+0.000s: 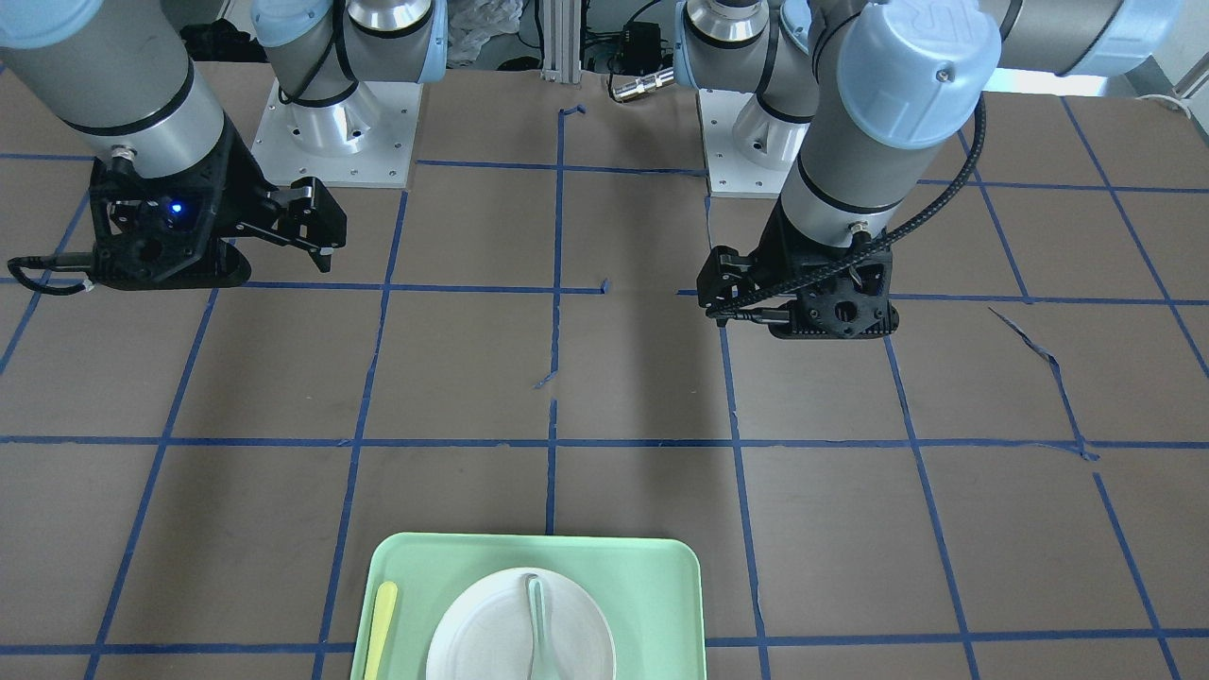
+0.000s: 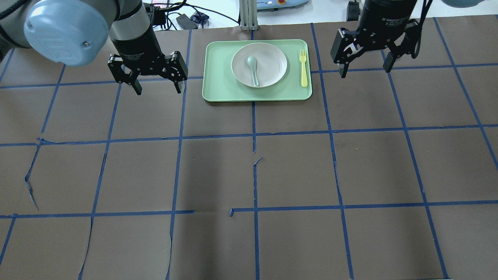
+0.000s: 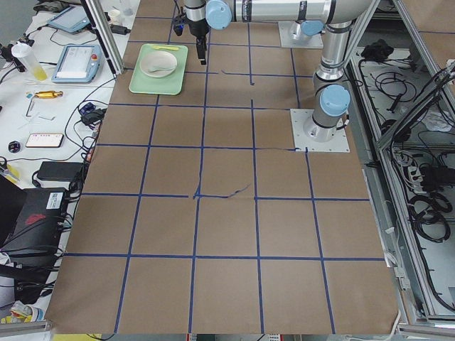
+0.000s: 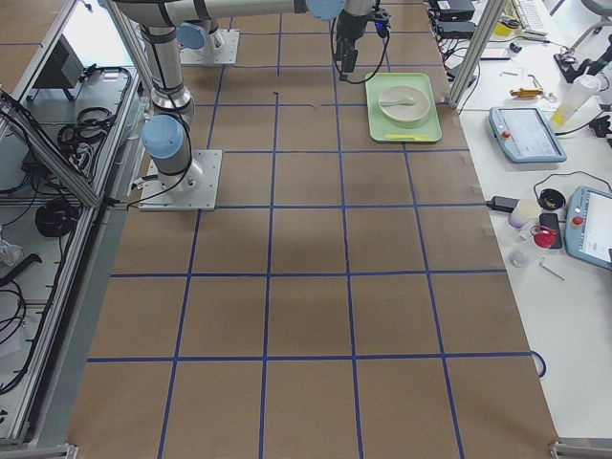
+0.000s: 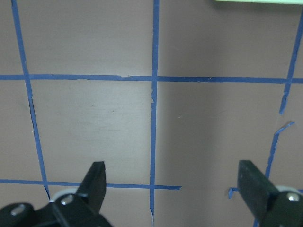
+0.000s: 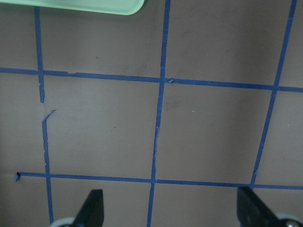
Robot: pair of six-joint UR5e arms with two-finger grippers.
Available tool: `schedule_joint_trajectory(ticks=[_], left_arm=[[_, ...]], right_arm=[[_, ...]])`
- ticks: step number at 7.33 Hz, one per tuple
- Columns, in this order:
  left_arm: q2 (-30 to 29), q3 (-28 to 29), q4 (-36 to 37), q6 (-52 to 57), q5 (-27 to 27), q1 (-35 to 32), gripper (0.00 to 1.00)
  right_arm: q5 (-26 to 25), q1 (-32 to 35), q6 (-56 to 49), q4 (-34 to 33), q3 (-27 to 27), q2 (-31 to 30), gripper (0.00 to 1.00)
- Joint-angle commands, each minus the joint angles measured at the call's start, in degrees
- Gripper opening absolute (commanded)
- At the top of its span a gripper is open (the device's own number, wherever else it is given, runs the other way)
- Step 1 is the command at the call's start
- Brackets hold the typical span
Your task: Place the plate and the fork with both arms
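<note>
The off-white plate (image 2: 268,58) lies on a light-green tray (image 2: 218,87) at the far middle of the table, with a pale grey-green spoon (image 2: 253,68) in it. The yellow fork (image 2: 304,69) lies on the tray, right of the plate, tines pointing away from me. My left gripper (image 2: 157,88) hovers open and empty to the left of the tray. My right gripper (image 2: 364,72) hovers open and empty to the right of the tray. In the front-facing view the plate (image 1: 482,633), fork (image 1: 381,628), left gripper (image 1: 720,295) and right gripper (image 1: 321,227) all show.
The table is brown paper with a blue tape grid. The tray's edge shows at the top of the left wrist view (image 5: 258,1) and the right wrist view (image 6: 94,5). Side benches hold tablets, cables and bottles (image 3: 78,62).
</note>
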Motion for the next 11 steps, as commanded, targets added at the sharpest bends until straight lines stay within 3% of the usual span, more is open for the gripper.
schedule_joint_trajectory(ticks=[1, 5, 11], left_arm=[[1.6, -0.1, -0.1, 0.4, -1.3, -0.4, 1.00], [2.3, 0.0, -0.1, 0.5, -1.3, -0.3, 1.00], [3.0, -1.6, -7.3, 0.5, 0.6, 0.7, 1.00]], right_arm=[[0.4, 0.9, 0.9, -0.2, 3.6, -1.9, 1.00], [1.6, 1.3, 5.0, -6.9, 10.9, -7.0, 1.00], [1.9, 3.7, 5.2, -6.5, 8.1, -6.9, 1.00]])
